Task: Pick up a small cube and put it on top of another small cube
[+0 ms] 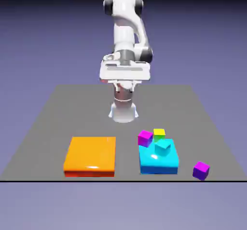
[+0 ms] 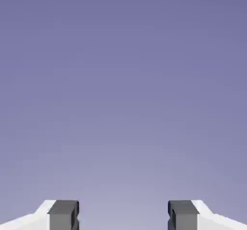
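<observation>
Gripper (image 2: 123, 217) is shown open and empty, raised well away from the purple cube (image 1: 201, 170) near the table edge; the pink cube (image 1: 145, 137) could be mistaken for it.

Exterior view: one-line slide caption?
Panda arm raised at table's far edge; purple cube alone near front, yellow cube behind cyan block.

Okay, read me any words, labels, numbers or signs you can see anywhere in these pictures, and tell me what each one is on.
None: no readable text on the white robot arm, the flat orange block, the flat cyan block or the small cubes. The hand view shows only blank backdrop and the gripper.
</observation>
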